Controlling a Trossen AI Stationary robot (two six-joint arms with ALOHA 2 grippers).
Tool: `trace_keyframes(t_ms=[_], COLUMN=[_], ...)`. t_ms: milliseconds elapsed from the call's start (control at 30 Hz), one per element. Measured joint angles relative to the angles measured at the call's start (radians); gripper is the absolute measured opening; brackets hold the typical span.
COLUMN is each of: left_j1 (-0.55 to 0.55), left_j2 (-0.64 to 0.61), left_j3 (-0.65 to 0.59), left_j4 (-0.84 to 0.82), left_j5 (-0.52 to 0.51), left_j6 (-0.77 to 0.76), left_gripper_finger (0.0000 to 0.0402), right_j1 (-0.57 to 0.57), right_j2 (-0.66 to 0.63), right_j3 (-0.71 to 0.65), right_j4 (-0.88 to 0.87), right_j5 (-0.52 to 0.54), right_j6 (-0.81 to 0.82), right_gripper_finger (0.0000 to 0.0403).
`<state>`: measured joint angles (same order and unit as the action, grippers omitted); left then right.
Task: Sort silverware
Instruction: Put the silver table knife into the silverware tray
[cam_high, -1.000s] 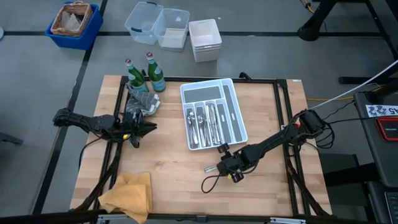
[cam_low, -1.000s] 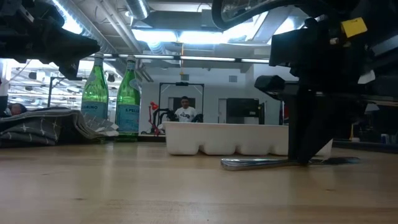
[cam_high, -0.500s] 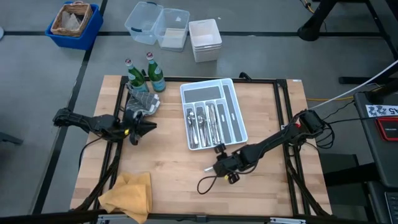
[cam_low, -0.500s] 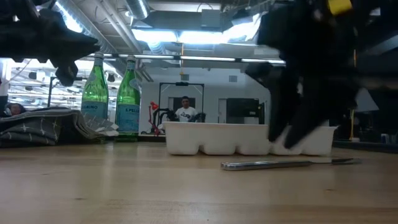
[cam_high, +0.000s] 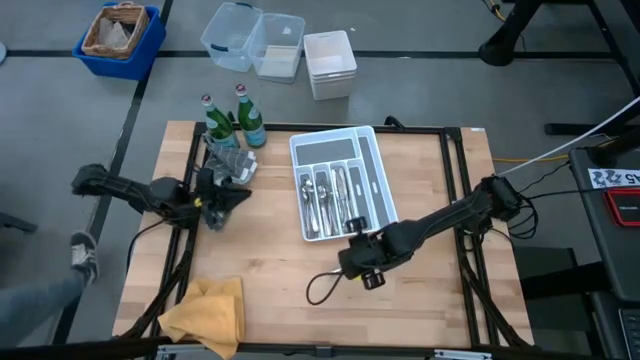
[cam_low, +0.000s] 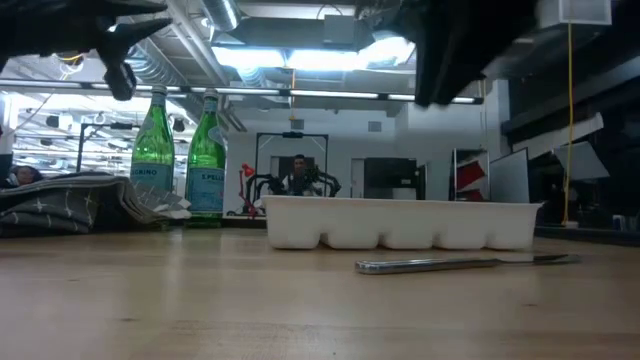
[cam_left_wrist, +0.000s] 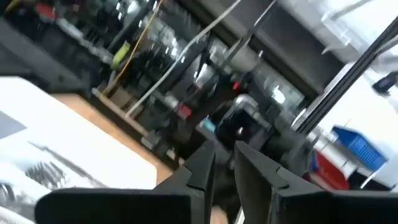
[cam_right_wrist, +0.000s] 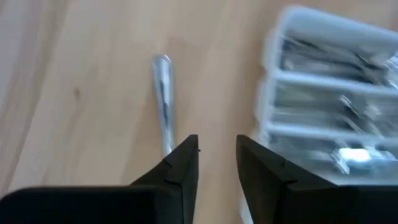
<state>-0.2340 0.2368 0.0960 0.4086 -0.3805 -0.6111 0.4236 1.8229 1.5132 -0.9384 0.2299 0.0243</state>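
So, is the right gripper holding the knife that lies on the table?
No, the knife lies free on the wooden table, and the right gripper holds nothing.

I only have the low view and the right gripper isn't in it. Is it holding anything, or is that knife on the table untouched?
Observer: The right gripper is open and empty. In its wrist view the knife lies on the wood just ahead of it.
Operator: Where is it relative to the tray?
Observer: From above, it is over the table just off the near end of the tray.
Operator: And the left arm?
Observer: The left gripper is well away, by the grey cloth.
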Motion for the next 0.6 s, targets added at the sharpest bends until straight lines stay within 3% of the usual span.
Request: trace_keyframes(t_ms=[333,600], left_j1=[-0.034,-0.044], left_j2=[0.651,1.126], left_j3=[0.397,0.792], left_j4=[-0.011,-0.061], left_j5=[0.07,0.1], left_j6=[0.015,0.067], left_gripper_finger=[0.0049,0.0049], right_j1=[-0.005,0.047], right_j2=[-0.011,-0.206], right_j3=[0.227,0.213], right_j4=[-0.632,-0.631], right_j5=[0.082,0.049], right_j6=[0.259,0.252], right_gripper_finger=[0.0111,0.0111])
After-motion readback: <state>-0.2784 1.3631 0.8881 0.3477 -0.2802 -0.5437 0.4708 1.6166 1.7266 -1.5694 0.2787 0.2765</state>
